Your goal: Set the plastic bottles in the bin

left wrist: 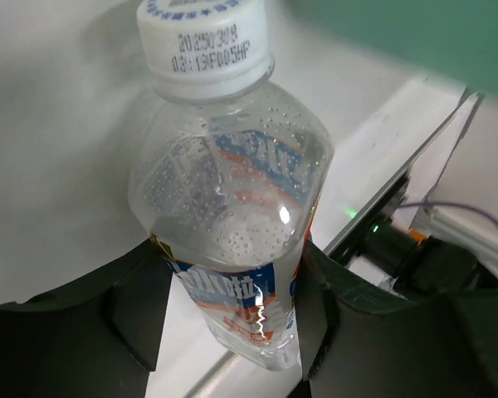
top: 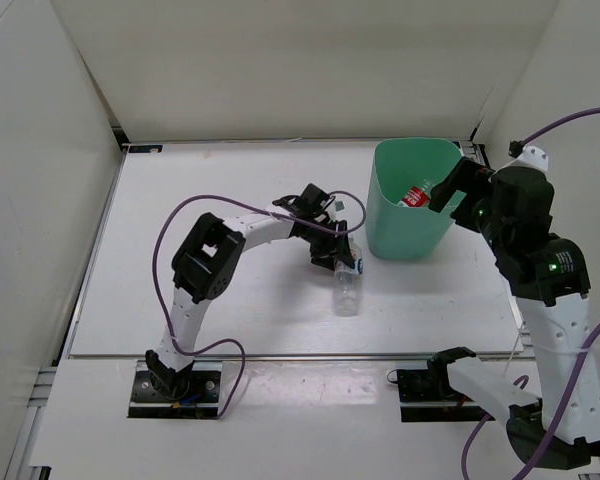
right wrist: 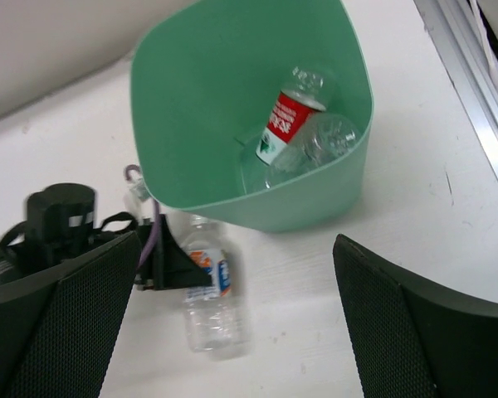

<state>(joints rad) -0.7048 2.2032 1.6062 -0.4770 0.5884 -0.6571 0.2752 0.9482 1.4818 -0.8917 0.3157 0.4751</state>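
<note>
The blue-white labelled bottle [top: 348, 287] lies just left of the mint-green bin [top: 385, 235]. My left gripper [top: 337, 260] is shut on it; in the left wrist view both fingers [left wrist: 141, 311] press the label sides of the bottle [left wrist: 232, 207], white cap pointing away. Inside the bin [right wrist: 232, 108] lie the red-labelled bottle [right wrist: 285, 123] and clear bottles [right wrist: 328, 139]; a dark label cannot be made out. My right gripper [top: 445, 188] hovers over the bin's right rim, open and empty [right wrist: 236, 274]. The held bottle also shows below it [right wrist: 207, 290].
White walls enclose the table on three sides. The bin stands at the back right, close to the right wall. A purple cable [top: 195, 205] loops over my left arm. The metal rail [right wrist: 473, 99] runs along the table's edge.
</note>
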